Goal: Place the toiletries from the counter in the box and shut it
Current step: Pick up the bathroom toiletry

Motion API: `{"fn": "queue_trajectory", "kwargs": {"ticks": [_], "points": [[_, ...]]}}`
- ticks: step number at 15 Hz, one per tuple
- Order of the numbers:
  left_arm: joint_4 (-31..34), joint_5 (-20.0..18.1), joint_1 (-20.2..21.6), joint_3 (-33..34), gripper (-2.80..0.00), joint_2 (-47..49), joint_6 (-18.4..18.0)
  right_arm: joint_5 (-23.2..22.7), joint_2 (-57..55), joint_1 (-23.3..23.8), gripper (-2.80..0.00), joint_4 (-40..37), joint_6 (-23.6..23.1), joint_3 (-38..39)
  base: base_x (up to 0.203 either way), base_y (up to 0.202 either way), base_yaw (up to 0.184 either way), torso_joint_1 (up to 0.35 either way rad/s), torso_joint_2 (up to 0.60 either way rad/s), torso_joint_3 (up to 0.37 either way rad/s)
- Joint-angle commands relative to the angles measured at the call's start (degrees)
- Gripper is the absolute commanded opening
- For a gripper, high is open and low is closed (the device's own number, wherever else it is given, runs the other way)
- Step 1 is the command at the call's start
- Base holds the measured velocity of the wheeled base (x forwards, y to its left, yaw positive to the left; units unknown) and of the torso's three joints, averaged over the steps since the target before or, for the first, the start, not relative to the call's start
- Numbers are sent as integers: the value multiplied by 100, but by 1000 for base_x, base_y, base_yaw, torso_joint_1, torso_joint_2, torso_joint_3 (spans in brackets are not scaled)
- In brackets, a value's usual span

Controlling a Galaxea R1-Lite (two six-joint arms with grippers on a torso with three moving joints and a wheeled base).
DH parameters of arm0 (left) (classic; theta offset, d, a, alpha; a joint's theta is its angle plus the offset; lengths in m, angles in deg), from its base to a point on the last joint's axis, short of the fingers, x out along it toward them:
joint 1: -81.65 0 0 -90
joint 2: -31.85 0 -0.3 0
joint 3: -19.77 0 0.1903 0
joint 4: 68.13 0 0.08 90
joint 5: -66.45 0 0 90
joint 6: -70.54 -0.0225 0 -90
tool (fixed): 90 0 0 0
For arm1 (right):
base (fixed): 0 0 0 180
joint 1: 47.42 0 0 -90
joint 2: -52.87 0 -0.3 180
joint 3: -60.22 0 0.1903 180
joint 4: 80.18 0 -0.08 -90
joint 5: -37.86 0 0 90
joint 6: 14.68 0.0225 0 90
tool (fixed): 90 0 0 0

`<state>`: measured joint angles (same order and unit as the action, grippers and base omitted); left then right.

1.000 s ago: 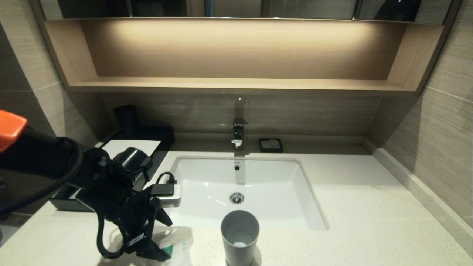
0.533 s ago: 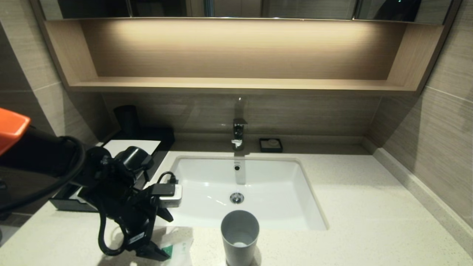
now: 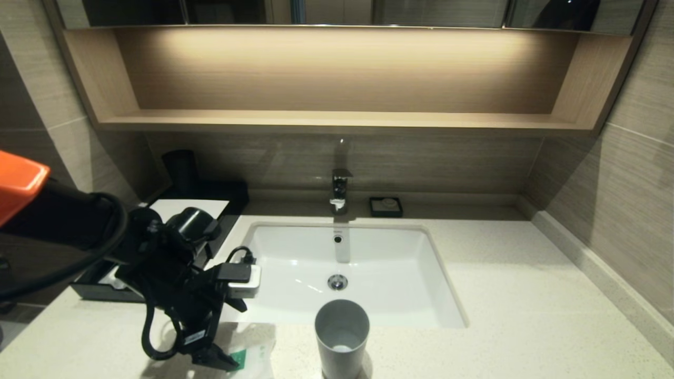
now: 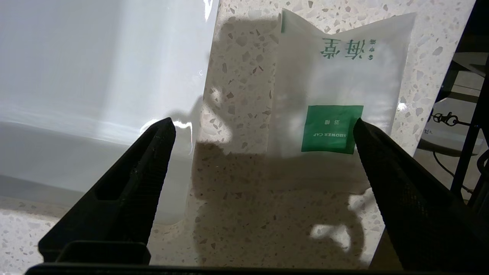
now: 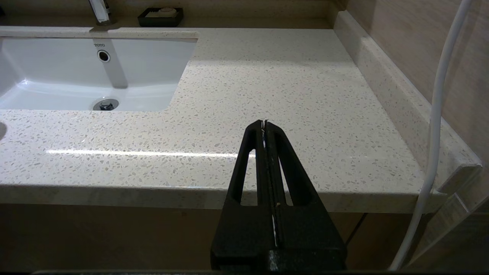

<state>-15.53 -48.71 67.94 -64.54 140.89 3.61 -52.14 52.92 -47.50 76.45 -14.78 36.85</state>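
The left hand (image 4: 263,128) has spread wide over the squarish shower-cap packet (image 4: 336,99) near the worktop's (image 3: 500,295) front edge, probably readying a grasp; nothing held.

We record a light wooden wall shelf (image 3: 337,118) lit warmly from above, brown wood-grain tiled walls (image 3: 626,173), a mirror strip (image 3: 337,10) overhead, and a chrome tap (image 3: 339,192) against the backsplash.

Bare counter (image 3: 500,295) lies right of the sink (image 3: 295,252); a grey cup (image 3: 341,337) blocks its front rim.
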Motion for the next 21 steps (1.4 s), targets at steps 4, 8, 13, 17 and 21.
{"fn": "queue_trajectory", "kwargs": {"ticks": [4, 8, 13, 17, 21], "points": [[30, -14, -61, -137, 0, 82, -89, 0, -5, -1, -280, 0, 1, 9, 0, 0, 0, 0, 0, 0], [65, -13, -149, -225, 0, 170, -169, 0, -5, -1, -280, 0, 1, 9, 0, 0, 0, 0, 0, 0], [56, 2, -219, -243, 0, 240, -180, 0, -5, -1, -280, 0, -1, 9, 0, 0, 0, 0, 0, 0], [65, 11, -237, -269, 0, 266, -180, 0, -5, -1, -280, 0, 1, 9, 0, 0, 0, 0, 0, 0], [65, 54, -281, -269, 0, 284, -180, 0, -5, -1, -280, 0, -3, 9, 0, 0, 0, 0, 0, 0]]}}
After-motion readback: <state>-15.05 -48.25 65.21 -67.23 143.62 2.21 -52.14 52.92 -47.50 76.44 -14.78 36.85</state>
